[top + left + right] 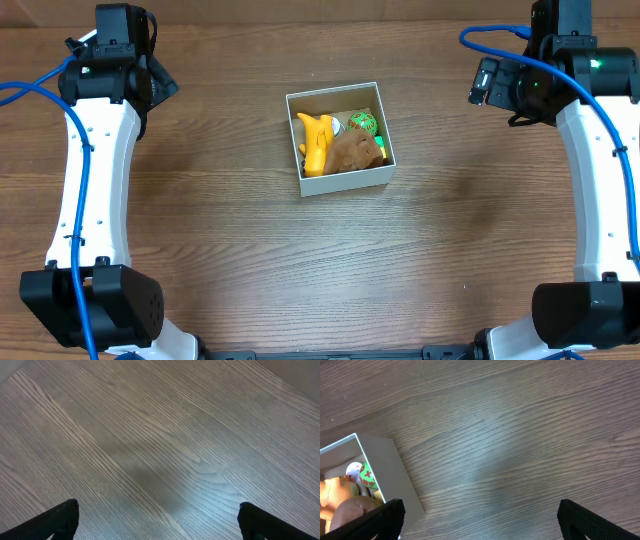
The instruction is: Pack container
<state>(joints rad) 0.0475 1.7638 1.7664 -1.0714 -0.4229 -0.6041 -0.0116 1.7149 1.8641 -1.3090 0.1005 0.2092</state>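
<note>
The container [370, 179], a square white-walled box, sits mid-table. Inside lie a yellow toy [316, 143], a brown plush toy [354, 152] and a green-patterned ball [362, 123]. The right wrist view catches the container's corner [390, 467] at the lower left, with the ball [366, 476] and the brown toy [350, 511] showing inside. My left gripper [159, 520] is open over bare wood at the far left of the table, well away from the container. Over bare wood well to the right of the box, my right gripper [481, 519] is open too. Neither holds anything.
Wood-grain tabletop [250, 260] surrounds the box. Both white arms run along the table's sides, the left arm [95, 160] and the right arm [600, 170], with blue cables [30, 92] trailing from them.
</note>
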